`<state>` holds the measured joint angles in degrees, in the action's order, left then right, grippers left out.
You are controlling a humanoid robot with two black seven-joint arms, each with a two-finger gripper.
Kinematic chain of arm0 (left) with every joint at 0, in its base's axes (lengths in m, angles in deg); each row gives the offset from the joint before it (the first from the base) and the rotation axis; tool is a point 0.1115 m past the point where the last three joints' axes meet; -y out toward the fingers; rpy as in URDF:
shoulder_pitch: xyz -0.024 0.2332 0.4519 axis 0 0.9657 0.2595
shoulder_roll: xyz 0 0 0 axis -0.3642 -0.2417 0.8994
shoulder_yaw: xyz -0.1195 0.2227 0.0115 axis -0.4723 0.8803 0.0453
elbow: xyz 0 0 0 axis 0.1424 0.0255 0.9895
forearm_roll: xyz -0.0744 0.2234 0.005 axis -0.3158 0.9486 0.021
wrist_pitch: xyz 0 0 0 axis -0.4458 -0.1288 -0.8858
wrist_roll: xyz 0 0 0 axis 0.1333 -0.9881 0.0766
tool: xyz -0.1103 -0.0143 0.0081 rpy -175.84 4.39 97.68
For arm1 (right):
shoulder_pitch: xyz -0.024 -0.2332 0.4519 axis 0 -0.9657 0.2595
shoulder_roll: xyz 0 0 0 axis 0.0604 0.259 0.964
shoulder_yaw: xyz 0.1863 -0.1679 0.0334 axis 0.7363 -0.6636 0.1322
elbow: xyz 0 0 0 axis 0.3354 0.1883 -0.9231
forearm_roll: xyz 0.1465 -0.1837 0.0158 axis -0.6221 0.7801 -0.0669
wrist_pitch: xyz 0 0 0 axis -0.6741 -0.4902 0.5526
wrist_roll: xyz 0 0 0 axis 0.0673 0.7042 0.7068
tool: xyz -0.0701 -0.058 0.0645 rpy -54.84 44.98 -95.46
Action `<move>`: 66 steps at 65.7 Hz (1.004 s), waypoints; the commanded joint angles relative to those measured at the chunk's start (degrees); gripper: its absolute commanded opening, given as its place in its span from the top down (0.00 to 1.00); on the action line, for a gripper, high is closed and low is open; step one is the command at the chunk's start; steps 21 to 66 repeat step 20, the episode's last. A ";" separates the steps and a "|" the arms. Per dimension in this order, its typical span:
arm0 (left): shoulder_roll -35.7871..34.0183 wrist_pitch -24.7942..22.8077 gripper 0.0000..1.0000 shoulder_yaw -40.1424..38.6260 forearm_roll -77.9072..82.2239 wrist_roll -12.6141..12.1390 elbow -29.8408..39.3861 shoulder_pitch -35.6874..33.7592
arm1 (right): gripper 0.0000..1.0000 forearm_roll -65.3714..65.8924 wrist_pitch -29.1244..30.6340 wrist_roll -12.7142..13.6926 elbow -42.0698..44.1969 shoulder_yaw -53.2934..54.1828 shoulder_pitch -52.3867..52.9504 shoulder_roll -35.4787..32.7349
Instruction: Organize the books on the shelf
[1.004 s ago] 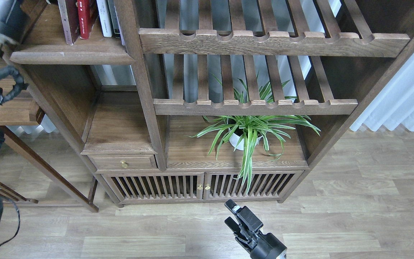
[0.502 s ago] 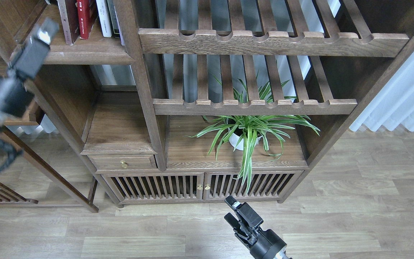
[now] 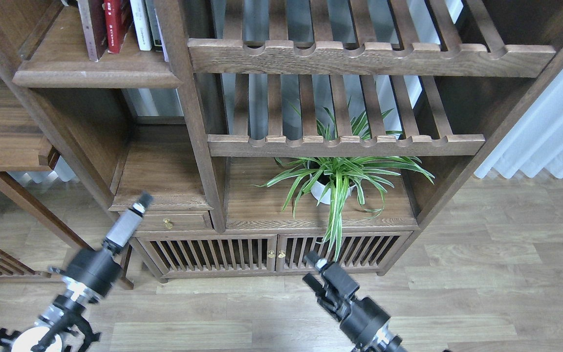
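Note:
Books stand upright on the shelf at the top left, cut off by the view's top edge. They are a dark maroon book, a red book beside it and white-spined books to the right. No lime-yellow book shows. My left gripper is low at the left, in front of the small drawer, seen edge-on and empty. My right gripper is low at the centre, in front of the cabinet doors, with its fingers a little apart and empty. Both are far below the books.
Two slatted racks with scalloped rails fill the upper right. A potted spider plant stands on the lower board. Below are a drawer and slatted doors. A side table is at left and a curtain at right.
My left arm has swung down from the shelf at the upper left to low in front of the drawer. My right gripper has risen slightly. The books have not moved.

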<state>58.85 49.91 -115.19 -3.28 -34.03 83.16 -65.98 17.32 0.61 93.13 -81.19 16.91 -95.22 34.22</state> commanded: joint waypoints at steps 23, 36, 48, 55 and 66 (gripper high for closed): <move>0.68 0.00 0.01 2.30 -0.20 0.06 -1.99 0.06 | 0.00 0.31 0.00 0.07 -4.39 0.11 2.71 -1.86; 0.68 0.00 0.01 2.30 -0.20 0.06 -1.99 0.06 | 0.00 0.31 0.00 0.07 -4.39 0.11 2.71 -1.86; 0.68 0.00 0.01 2.30 -0.20 0.06 -1.99 0.06 | 0.00 0.31 0.00 0.07 -4.39 0.11 2.71 -1.86; 0.68 0.00 0.01 2.30 -0.20 0.06 -1.99 0.06 | 0.00 0.31 0.00 0.07 -4.39 0.11 2.71 -1.86; 0.68 0.00 0.01 2.30 -0.20 0.06 -1.99 0.06 | 0.00 0.31 0.00 0.07 -4.39 0.11 2.71 -1.86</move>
